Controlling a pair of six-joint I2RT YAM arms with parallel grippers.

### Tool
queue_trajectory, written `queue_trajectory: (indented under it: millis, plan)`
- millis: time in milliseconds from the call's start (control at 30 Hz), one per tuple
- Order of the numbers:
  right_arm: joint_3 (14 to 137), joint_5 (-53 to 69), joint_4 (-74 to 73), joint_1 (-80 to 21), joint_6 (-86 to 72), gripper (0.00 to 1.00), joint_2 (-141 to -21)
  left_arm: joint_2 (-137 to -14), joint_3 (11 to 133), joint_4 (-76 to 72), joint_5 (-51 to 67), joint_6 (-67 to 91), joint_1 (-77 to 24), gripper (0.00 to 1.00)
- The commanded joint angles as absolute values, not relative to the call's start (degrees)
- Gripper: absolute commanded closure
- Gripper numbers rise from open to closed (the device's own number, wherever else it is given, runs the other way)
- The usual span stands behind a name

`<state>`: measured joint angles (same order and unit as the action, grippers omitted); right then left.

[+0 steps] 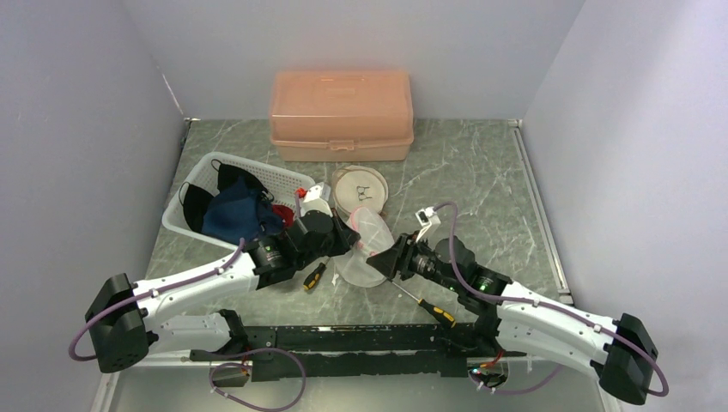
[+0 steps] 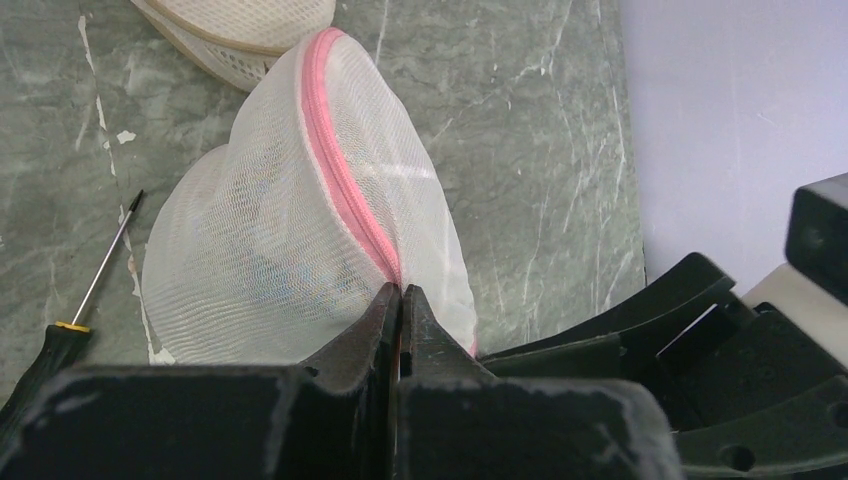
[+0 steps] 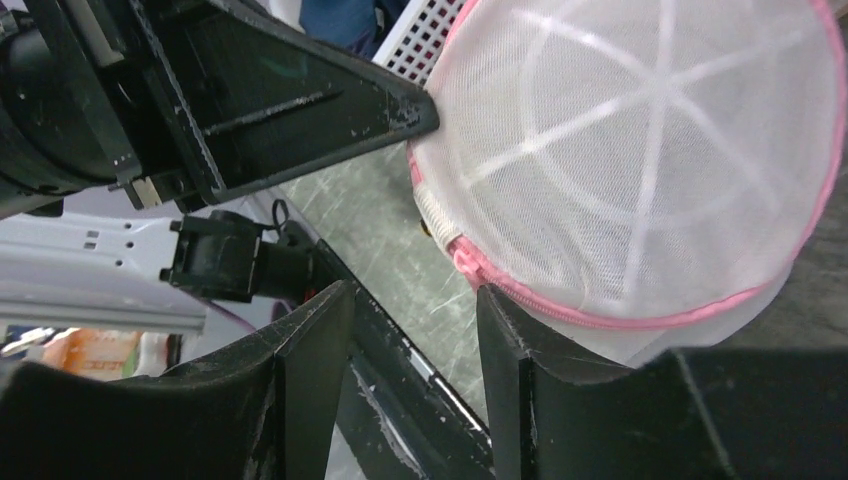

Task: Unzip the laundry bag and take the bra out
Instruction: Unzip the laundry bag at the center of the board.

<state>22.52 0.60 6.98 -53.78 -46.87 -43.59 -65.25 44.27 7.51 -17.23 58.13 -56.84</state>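
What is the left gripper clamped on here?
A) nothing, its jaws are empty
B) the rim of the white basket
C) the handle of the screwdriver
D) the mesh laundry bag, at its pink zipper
D: in the left wrist view the left gripper is shut on the laundry bag right at its pink zipper, while the screwdriver lies apart on the table.

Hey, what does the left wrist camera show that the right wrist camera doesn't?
Only left wrist: a screwdriver beside the laundry bag and a cream mesh pouch beyond it. Only right wrist: a corner of the white basket. Both: the laundry bag with its pink zipper, pinched by the shut left tool.
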Motion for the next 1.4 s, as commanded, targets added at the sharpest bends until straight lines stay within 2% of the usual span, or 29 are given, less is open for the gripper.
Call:
queue_trajectory:
  millis: [0,933,1367]
  plan:
    - [20.11,3.46,16.17,-54.02,-49.5,0.47,-43.11,-64.37,44.82,5.78,-18.71,59.48,-57.16,0.97]
    - [16.62,-0.8,19.39,-54.05,-48.96,0.47,-47.25,-63.78,43.15,6.72,-18.31,61.35,-57.17,0.97]
    - [15.34,-0.26,25.43,-54.05,-48.48,0.54,-47.47,-64.11,42.71,6.6,-17.87,61.85,-57.14,0.97]
